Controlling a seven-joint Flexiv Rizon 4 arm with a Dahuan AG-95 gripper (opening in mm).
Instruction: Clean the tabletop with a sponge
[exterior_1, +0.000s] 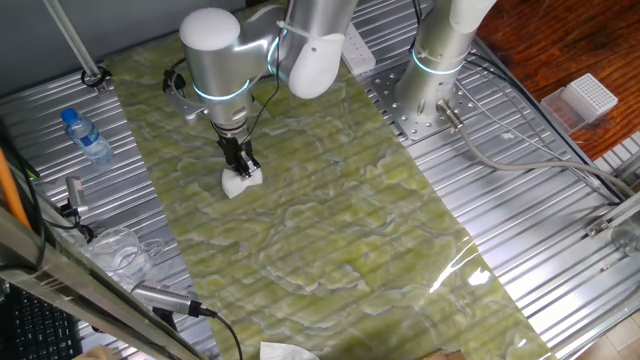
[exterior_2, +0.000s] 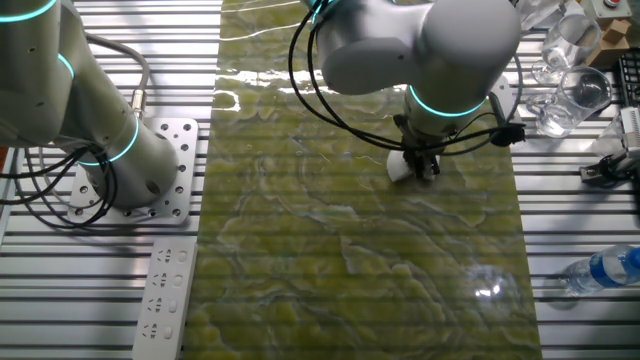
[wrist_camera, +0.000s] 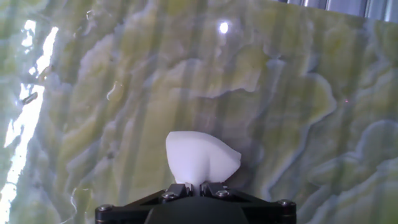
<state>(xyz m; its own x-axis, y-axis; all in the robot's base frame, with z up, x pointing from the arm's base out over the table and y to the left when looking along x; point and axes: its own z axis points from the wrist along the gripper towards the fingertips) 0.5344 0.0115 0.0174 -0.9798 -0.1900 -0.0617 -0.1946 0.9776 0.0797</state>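
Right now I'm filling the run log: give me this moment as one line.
step: wiping | pincer: shut on sponge | sponge: pressed on tabletop | arm: above sheet

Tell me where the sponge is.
The sponge is pinched in the pincer, pressed on the tabletop near its water-bottle side.

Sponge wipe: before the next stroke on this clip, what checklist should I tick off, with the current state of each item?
1. End effector shut on the sponge: ok; the foam bulges, pinched, in the hand view.
2. Sponge over the tabletop, not the ribbed metal: ok.
3. Sponge pressed onto the surface: cannot tell; it looks in contact in both fixed views.
4. Sheet ahead free of objects: ok.
5. Water bottle and glasses off the sheet: ok.
6. Dirt left to wipe: cannot tell, because of the glare.
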